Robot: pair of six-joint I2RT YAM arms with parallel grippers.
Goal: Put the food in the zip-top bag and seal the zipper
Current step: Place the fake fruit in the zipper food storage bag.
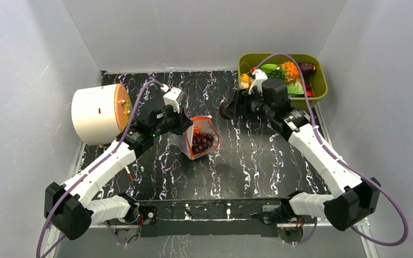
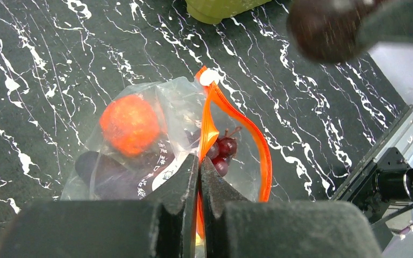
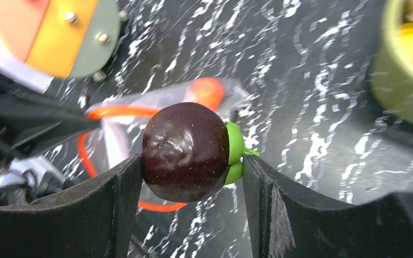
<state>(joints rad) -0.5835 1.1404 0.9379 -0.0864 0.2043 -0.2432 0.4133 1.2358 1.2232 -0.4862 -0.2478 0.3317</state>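
Observation:
The clear zip-top bag [image 1: 200,138] stands at the table's middle with its mouth held open. My left gripper [image 2: 200,158] is shut on the orange-red zipper [image 2: 247,140] at the left rim. Inside the bag lie dark grapes [image 2: 223,150] and an orange-red round piece [image 2: 130,123]. My right gripper [image 3: 192,161] is shut on a maroon round fruit [image 3: 185,150] with a green calyx. It hangs above the table, right of and beyond the bag [image 3: 140,115]. In the top view the maroon fruit [image 1: 227,110] sits between bag and bin.
An olive-green bin [image 1: 323,80] at the back right holds several more toy fruits and vegetables. A white cylinder with an orange face [image 1: 98,113] lies at the left, beside the left arm. Grey walls close in on both sides and the back.

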